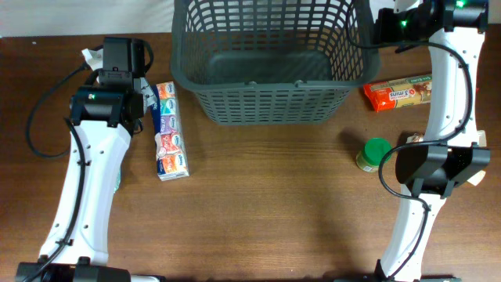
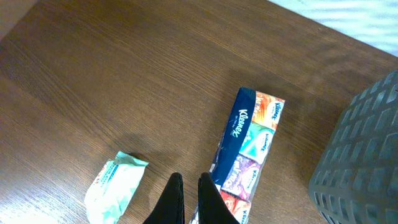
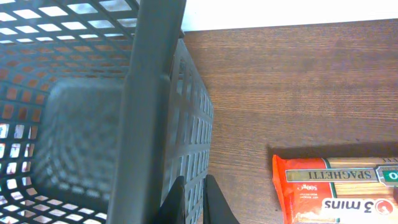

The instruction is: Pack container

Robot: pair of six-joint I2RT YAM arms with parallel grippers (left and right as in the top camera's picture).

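The container (image 1: pixel 266 55), a large dark grey lattice basket, stands at the back middle of the table with nothing inside. My left gripper (image 2: pixel 189 182) is shut and empty. It hovers over bare wood between a pale green wipes pack (image 2: pixel 115 186) and a long Kleenex tissue multipack (image 2: pixel 249 143). In the left wrist view the container's corner (image 2: pixel 367 155) shows at the right. My right gripper (image 3: pixel 193 184) is shut and empty, above the outer side of the container's right wall (image 3: pixel 149 93). An orange spaghetti packet (image 3: pixel 336 186) lies to its right.
A small jar with a green lid (image 1: pixel 374 154) stands on the right side of the table, near the right arm. The spaghetti packet (image 1: pixel 399 92) lies right of the basket, the tissue multipack (image 1: pixel 171 129) left of it. Both arms' cables hang alongside.
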